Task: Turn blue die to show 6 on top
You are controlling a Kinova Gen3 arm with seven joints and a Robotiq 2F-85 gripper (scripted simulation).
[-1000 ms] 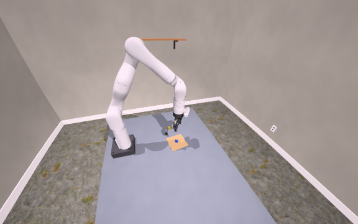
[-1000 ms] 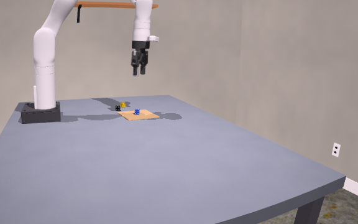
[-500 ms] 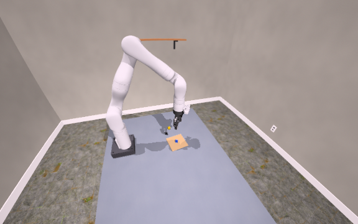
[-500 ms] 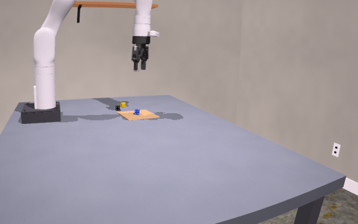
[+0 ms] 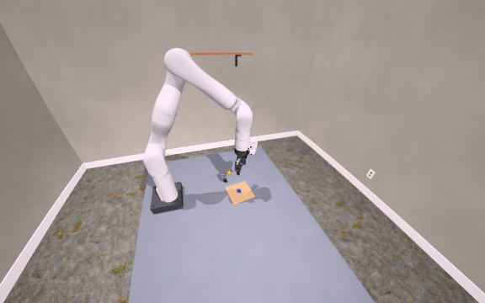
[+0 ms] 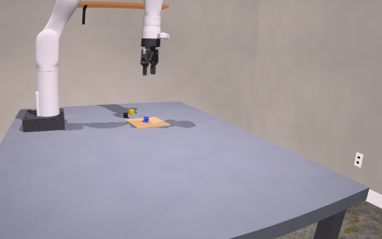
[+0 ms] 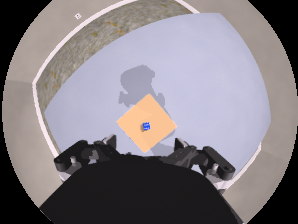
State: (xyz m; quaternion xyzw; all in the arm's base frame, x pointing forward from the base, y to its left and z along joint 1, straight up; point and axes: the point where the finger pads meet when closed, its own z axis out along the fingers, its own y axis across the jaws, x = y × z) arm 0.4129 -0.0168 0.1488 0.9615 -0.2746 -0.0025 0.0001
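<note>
The blue die [image 5: 239,191] [image 6: 146,119] [image 7: 146,126] rests on the orange mat [image 5: 234,200] [image 6: 139,125] [image 7: 150,104], near its middle and inside its edges. White pips show on the die, but they are too small to count, so its top number cannot be told. My gripper [image 5: 238,172] [image 6: 148,74] [image 7: 145,143] is open and empty, high above the table, clear of the die. The yellow die [image 5: 229,172] [image 6: 131,111] and the black die [image 5: 225,180] [image 6: 125,115] are on the table beyond the mat, close together. Neither shows in the wrist view.
The robot's dark base [image 5: 167,204] [image 6: 44,124] stands on the blue-grey table [image 5: 226,252] [image 6: 178,166] [image 7: 210,65], left of the mat in the top and exterior views. The arm's shadow falls across the table and part of the mat. A shelf [image 5: 221,53] [image 6: 118,5] hangs on the back wall.
</note>
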